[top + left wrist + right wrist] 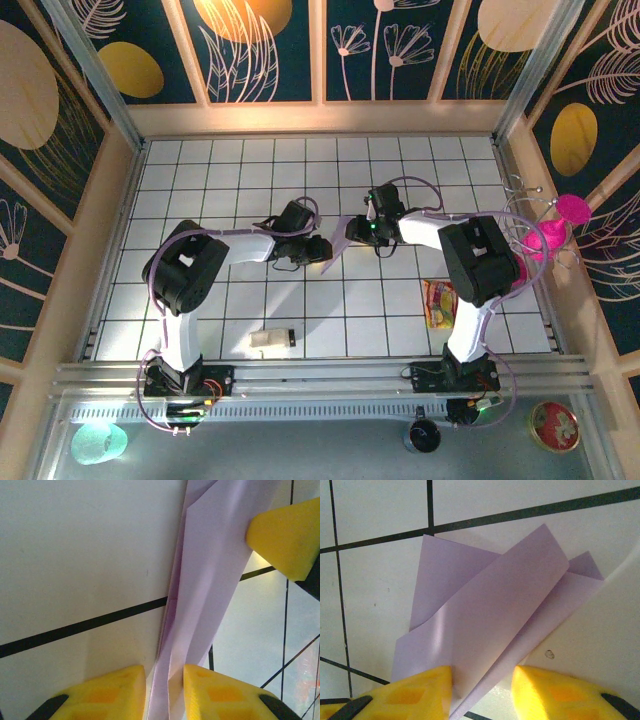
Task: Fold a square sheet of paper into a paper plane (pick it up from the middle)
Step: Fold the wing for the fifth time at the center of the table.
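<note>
The left tool (164, 677) is clamped on the paper plane (490, 615): the folded lilac layers fill the narrow gap between its yellow pads. The right tool (481, 682) has its pads set around the other end of the paper. One pad lies against the paper and a sliver of bench (200, 170) shows beside the other, so I cannot tell whether it grips.

The white, black-gridded bench carries everything. Both arms reach in towards its middle, where the partly folded plane lies between the two tools, creased lengthwise with one flap standing up. A red-yellow snack packet (438, 303) lies towards the right edge, near the right arm. A small white block (272, 340) with a black end sits at the near edge, well apart from the paper.
</note>
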Robot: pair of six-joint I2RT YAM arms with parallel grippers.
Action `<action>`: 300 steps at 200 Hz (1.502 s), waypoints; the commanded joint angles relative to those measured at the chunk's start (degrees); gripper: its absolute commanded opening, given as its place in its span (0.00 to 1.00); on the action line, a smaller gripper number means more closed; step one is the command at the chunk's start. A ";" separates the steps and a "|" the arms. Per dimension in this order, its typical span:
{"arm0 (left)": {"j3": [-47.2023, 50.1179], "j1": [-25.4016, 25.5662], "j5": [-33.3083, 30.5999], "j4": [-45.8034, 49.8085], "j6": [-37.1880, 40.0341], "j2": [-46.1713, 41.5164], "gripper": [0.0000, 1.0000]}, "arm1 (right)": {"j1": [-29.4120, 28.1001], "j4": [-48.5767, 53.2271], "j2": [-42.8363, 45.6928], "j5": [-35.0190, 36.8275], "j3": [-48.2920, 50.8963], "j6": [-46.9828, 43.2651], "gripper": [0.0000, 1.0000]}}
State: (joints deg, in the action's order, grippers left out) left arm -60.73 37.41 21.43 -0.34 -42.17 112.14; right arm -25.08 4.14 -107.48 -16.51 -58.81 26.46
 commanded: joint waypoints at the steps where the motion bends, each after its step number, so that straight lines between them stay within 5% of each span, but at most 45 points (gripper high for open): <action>1: 2.06 0.95 -8.42 4.07 3.50 8.78 0.28 | -0.87 2.90 -3.53 0.61 3.27 1.78 0.40; 49: 1.83 0.95 -8.87 4.65 3.75 9.71 0.30 | 1.67 1.49 10.46 0.52 6.11 3.71 0.50; 88: 1.93 1.07 -8.94 4.65 3.76 9.77 0.30 | 1.41 -1.86 14.56 -8.64 7.29 3.03 0.44; 145: 1.92 1.09 -9.38 4.91 3.68 9.68 0.30 | -1.37 -7.20 9.08 -14.40 5.14 5.96 0.28; 300: 1.05 1.08 -9.15 6.05 3.89 10.38 0.32 | -1.86 -6.34 0.56 -12.43 0.18 6.24 0.23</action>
State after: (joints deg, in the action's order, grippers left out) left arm -62.59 37.74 20.84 2.37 -41.10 112.77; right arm -26.48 -3.55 -105.75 -30.39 -56.93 32.53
